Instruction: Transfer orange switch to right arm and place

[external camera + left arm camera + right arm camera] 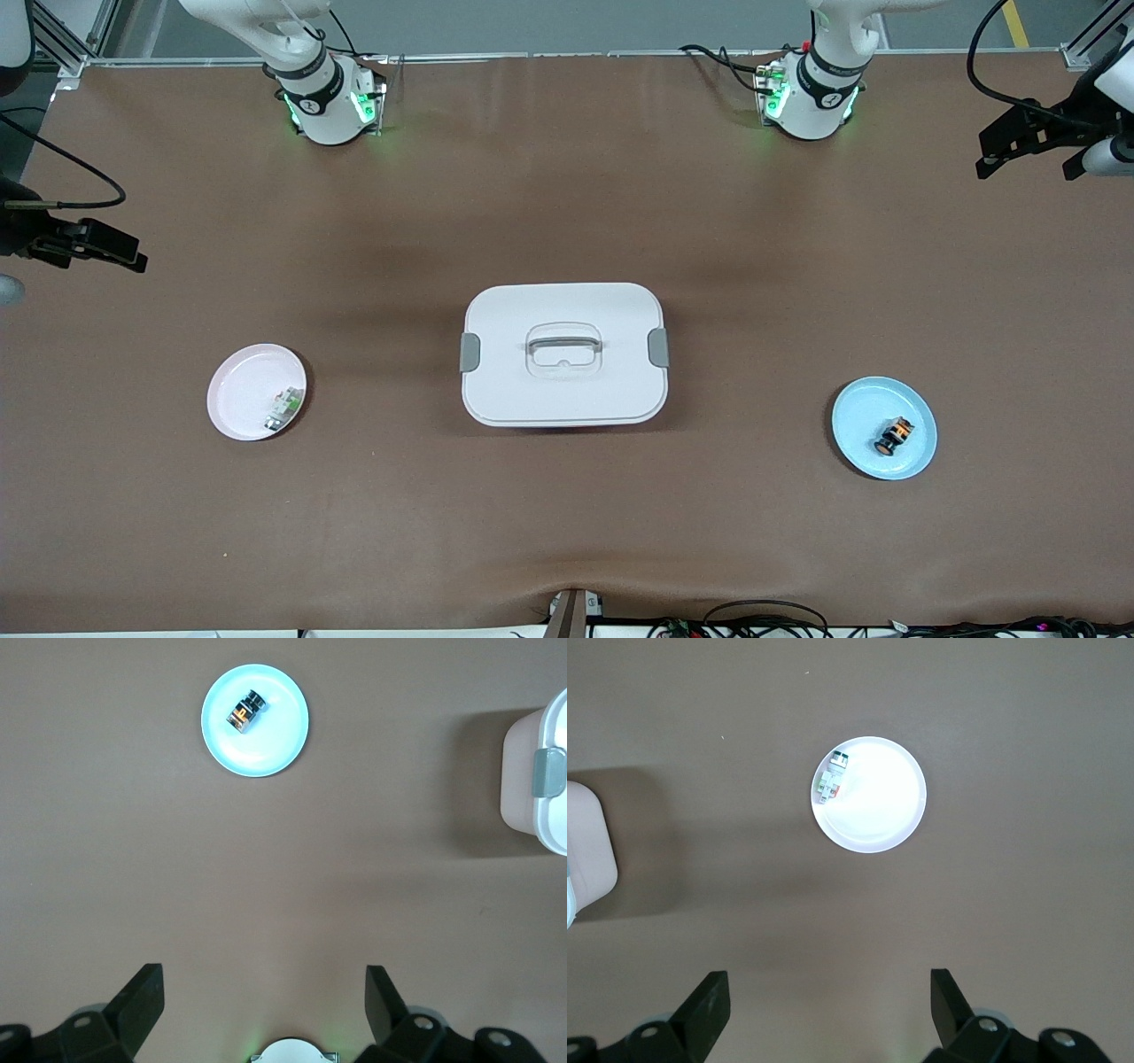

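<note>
The orange switch, a tiny black cylinder with an orange band, lies on its side on a light blue plate toward the left arm's end of the table. My left gripper hangs high over bare table near its own base, open, with nothing between its fingers. Above the right arm's end of the table, my right gripper is raised and open too, and it holds nothing. Both arms are waiting.
A white lidded box with grey latches and a handle stands mid-table. A pink plate toward the right arm's end holds a small white-and-green flat part. Brown tabletop lies between the plates and the box.
</note>
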Controlling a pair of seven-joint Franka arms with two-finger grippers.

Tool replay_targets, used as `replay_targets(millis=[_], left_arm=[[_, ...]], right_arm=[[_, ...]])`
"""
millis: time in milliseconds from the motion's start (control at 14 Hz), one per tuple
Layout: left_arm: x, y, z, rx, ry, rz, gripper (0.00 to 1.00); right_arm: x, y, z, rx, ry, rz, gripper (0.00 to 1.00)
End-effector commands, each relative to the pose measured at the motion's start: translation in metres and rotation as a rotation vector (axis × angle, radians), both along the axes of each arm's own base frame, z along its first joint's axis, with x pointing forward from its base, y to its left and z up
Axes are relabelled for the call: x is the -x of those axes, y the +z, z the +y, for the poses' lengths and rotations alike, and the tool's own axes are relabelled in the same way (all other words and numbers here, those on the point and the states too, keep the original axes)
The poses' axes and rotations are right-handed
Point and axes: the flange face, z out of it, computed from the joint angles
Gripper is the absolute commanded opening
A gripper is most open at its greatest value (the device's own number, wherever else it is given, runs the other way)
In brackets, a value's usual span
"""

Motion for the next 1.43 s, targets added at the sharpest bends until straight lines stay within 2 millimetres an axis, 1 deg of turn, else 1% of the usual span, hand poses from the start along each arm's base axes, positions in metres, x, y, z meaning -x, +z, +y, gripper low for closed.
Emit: replay_targets(millis=[0, 214, 286, 429, 500, 571, 643, 786, 929, 1071, 1143, 1286, 1357], left_arm=[[0.001, 0.010, 0.000, -0.008, -0.005, -0.010, 1.00], [-0.002, 0.007, 0.003, -0.018, 0.010, -0.007, 1.00], [-0.006, 0.001, 0.006, -0.016, 0.023, 0.005, 1.00], [-0.021, -0.020, 0.012, -0.012, 0.042, 0.033, 1.00], [-0.034, -0.031, 0.024, -0.014, 0.071, 0.022, 1.00], [-0.042, -0.040, 0.035, -0.014, 0.091, 0.013, 1.00], [-0.054, -0.059, 0.040, -0.012, 0.097, 0.027, 1.00], [-0.069, -0.086, 0.055, -0.011, 0.142, 0.034, 1.00], [-0.080, -0.117, 0.061, -0.009, 0.183, 0.030, 1.00], [-0.086, -0.152, 0.063, -0.005, 0.218, -0.007, 1.00], [-0.094, -0.177, 0.067, -0.005, 0.254, -0.007, 1.00], [-0.111, -0.218, 0.085, 0.000, 0.370, 0.011, 1.00], [-0.118, -0.234, 0.085, 0.003, 0.416, 0.003, 1.00]], right_arm=[[-0.002, 0.004, -0.002, 0.010, 0.002, -0.004, 1.00], [-0.002, 0.006, -0.001, 0.012, -0.003, -0.010, 1.00], [-0.002, 0.008, -0.002, 0.010, -0.004, -0.013, 1.00], [-0.002, 0.008, 0.000, 0.009, -0.003, -0.013, 1.00], [-0.002, 0.008, 0.001, 0.011, -0.003, -0.013, 1.00], [-0.002, 0.008, 0.001, 0.011, -0.003, -0.013, 1.00], [-0.002, 0.008, 0.000, 0.008, -0.004, -0.013, 1.00], [-0.002, 0.008, 0.001, 0.009, -0.003, -0.013, 1.00], [-0.002, 0.008, 0.000, 0.009, -0.004, -0.013, 1.00], [-0.002, 0.008, 0.001, 0.009, -0.003, -0.013, 1.00], [-0.002, 0.008, 0.001, 0.008, -0.003, -0.013, 1.00], [-0.002, 0.008, 0.001, 0.009, -0.003, -0.013, 1.00], [-0.002, 0.008, 0.001, 0.008, -0.003, -0.013, 1.00]])
